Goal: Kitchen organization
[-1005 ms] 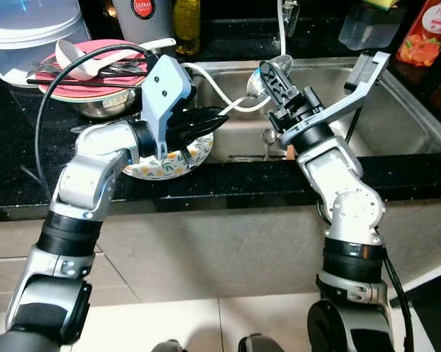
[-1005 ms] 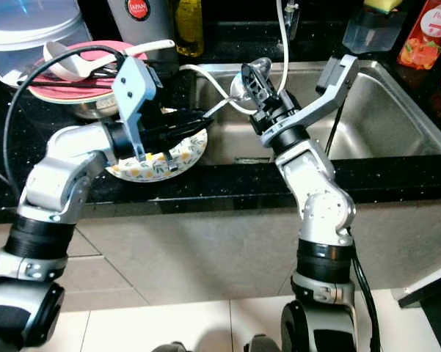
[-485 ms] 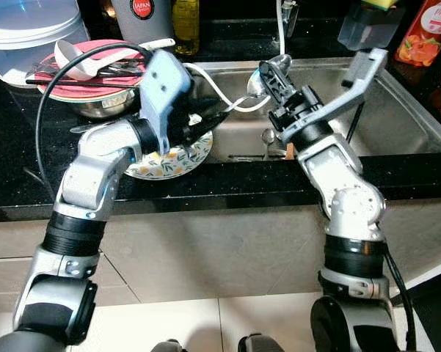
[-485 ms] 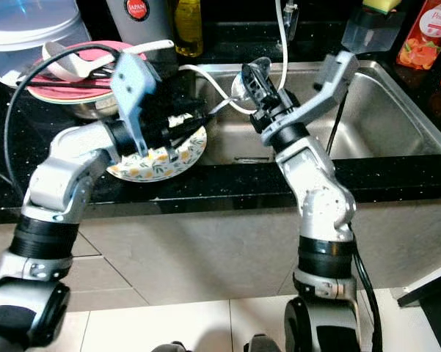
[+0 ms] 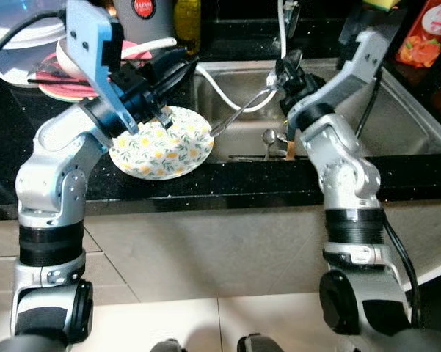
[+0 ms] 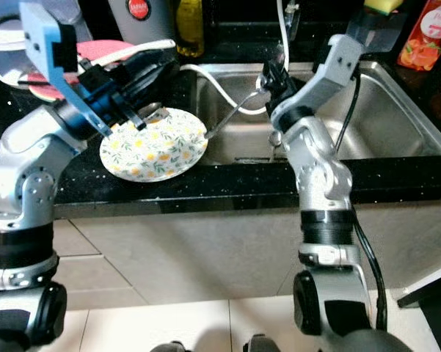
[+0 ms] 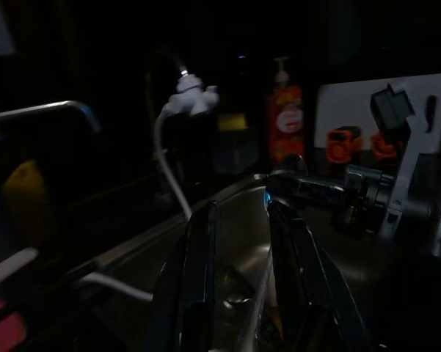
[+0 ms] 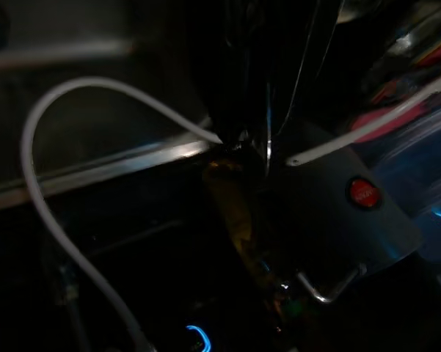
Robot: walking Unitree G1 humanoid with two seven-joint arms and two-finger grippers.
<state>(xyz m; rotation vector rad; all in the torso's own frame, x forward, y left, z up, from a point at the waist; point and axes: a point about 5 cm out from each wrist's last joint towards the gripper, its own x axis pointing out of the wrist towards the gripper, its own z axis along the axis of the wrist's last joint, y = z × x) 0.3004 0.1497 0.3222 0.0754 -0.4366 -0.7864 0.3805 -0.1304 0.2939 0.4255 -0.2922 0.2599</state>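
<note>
A metal spoon (image 5: 243, 110) is held clamped in the right gripper (image 5: 288, 73) over the sink (image 5: 396, 117), its handle slanting down toward the floral plate (image 5: 161, 150) just below the parted, empty left gripper (image 5: 177, 66), so setting it down seemingly comes next.

**Layout of surface and sink**

The plate (image 5: 163, 152) lies on the surface (image 5: 227, 180), near its front edge, just left of the sink (image 5: 396, 117). Farther left and behind the plate stands a stack of dishes (image 5: 59, 73) with utensils on top. A lidded container (image 5: 22, 37) sits at the far left. Bottles (image 5: 187, 22) line the far edge behind the sink's left corner. A hose (image 5: 220, 86) hangs into the sink. More bottles (image 5: 425, 33) stand at the far right.
</note>
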